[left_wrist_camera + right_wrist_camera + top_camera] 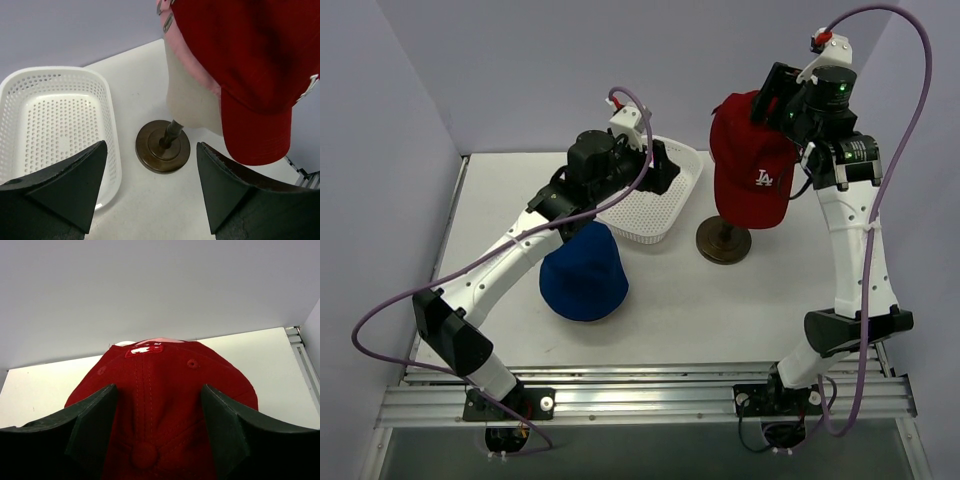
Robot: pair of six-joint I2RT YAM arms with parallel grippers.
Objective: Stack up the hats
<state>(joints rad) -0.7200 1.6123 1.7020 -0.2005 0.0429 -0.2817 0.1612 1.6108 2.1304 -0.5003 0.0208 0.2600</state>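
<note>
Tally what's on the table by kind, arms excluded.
Baseball caps: 2, the dark red cap over the pink cap
Bucket hats: 1, the blue bucket hat
Baskets: 1, the white basket
Mannequin heads: 1, the mannequin head on its stand, wearing both caps
Total: 5

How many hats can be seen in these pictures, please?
3. The dark red cap sits on the mannequin head. The pink cap is under it, with only its edge showing. The blue bucket hat lies on the table, partly under the left arm.
</note>
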